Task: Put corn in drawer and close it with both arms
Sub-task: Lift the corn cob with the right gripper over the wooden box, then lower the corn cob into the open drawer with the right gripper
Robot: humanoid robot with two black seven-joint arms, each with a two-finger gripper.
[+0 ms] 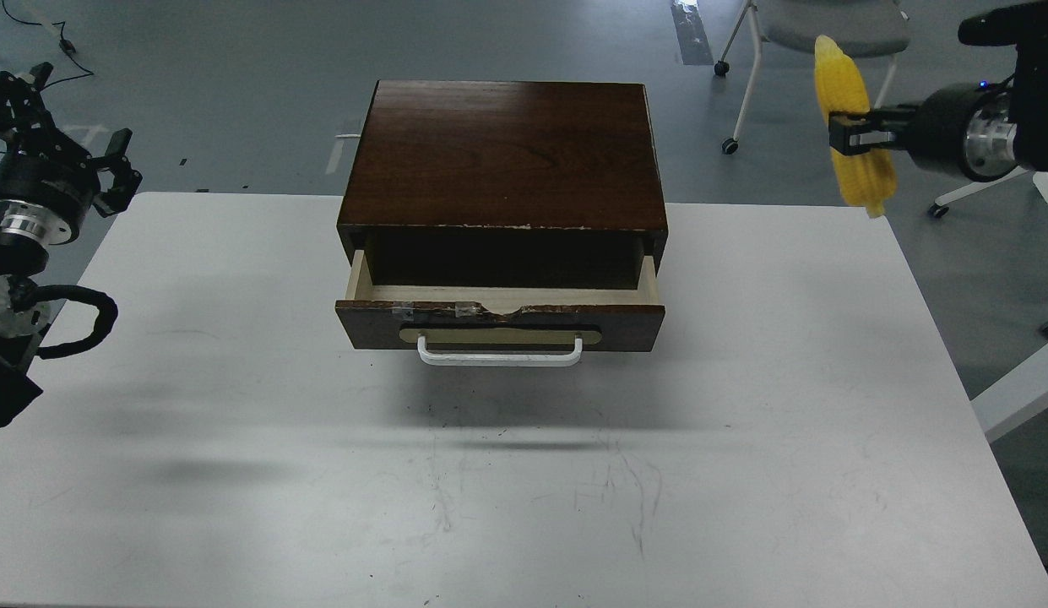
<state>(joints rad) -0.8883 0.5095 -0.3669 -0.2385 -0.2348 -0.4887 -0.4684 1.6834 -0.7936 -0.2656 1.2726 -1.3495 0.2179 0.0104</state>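
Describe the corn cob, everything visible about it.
The corn cob is bright yellow, plastic-looking, ribbed with kernel rows and tapered to a pointed top. It hangs nearly upright in the air past the table's far right corner, clear of the surface. The right pincer clamps it around the middle, its black fingers crossing the cob from the right. Nothing else touches it.

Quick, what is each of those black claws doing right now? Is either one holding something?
Left gripper: empty; jaws wide open.
Right gripper: jaws closed on the bright yellow plastic corn cob, held upright in the air.
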